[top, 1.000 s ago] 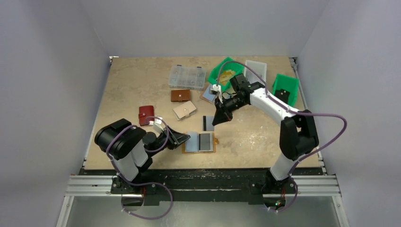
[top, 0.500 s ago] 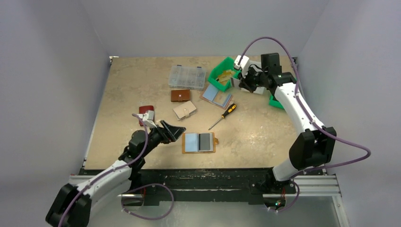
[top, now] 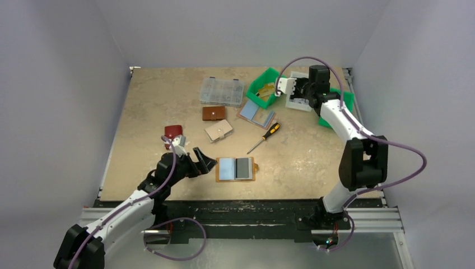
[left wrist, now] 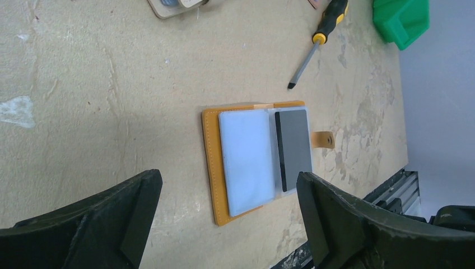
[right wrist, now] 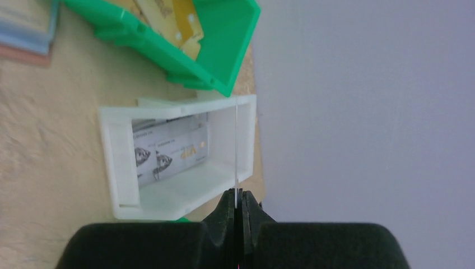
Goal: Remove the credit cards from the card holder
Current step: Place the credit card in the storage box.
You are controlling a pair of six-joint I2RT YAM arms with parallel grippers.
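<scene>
The mustard card holder [top: 236,169] lies open on the table near the front edge. In the left wrist view the card holder [left wrist: 212,168] shows a pale blue slot and a dark grey credit card [left wrist: 293,147] in its right half. My left gripper [top: 203,162] is open wide just left of the holder, its fingers [left wrist: 140,196] apart on either side and touching nothing. At the back right my right gripper [right wrist: 239,196] is shut on a thin credit card [right wrist: 237,140], seen edge-on and upright over the white tray [right wrist: 120,168].
A printed card [right wrist: 168,148] lies in the white tray. Green bins [top: 263,84] [top: 336,106] flank it. A screwdriver [top: 264,137], another open card holder with pale blue sleeves [top: 256,114], a clear organizer box [top: 222,91], and brown [top: 213,113], beige [top: 218,130] and red [top: 173,133] wallets lie behind the holder.
My right arm swung from mid-table to the back right tray with the card pinched. My left gripper opened wide and settled just left of the holder.
</scene>
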